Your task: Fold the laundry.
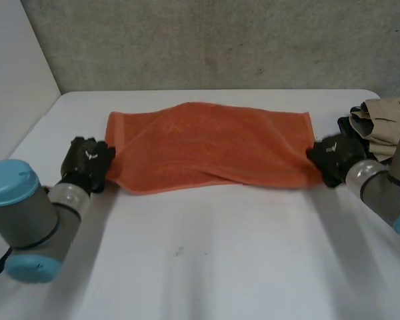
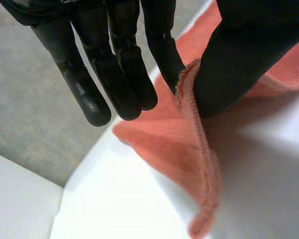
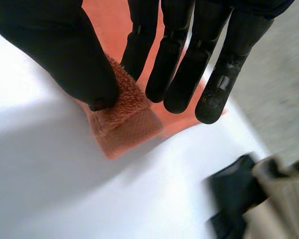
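An orange towel (image 1: 210, 147) lies stretched across the middle of the white table (image 1: 207, 267), its near edge lifted slightly at both ends. My left hand (image 1: 87, 163) pinches the towel's near left corner (image 2: 194, 144) between thumb (image 2: 239, 59) and straight fingers (image 2: 124, 74). At the opposite end, my right hand (image 1: 335, 160) pinches the near right corner (image 3: 124, 119) between its thumb (image 3: 65, 55) and fingers (image 3: 184, 64). Both corners are raised a little off the table.
A heap of beige and dark clothes (image 1: 380, 123) lies at the table's far right, close behind my right hand, seen also beyond its fingertips (image 3: 259, 199). A grey wall (image 1: 220, 40) rises behind the table's far edge.
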